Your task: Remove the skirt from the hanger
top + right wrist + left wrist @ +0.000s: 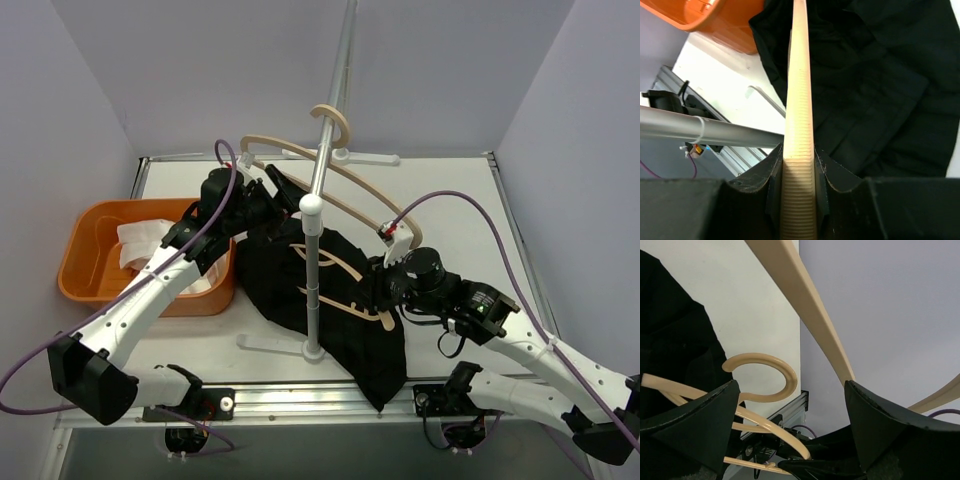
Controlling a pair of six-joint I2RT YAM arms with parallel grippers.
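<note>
White table (pixel 460 190), near to far: black skirt (pixel 265 280) heaped round the stand (pixel 313 300); my right jaws clamped on the hanger (pixel 799 75); my left jaws wide, empty. Hazard: if a clip (pixel 390 235) holds the skirt, tugging could pull the hanger from my right jaws.

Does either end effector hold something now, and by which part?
The right end effector grips the wooden hanger by its ribbed bar. The left end effector is open and holds nothing.
</note>
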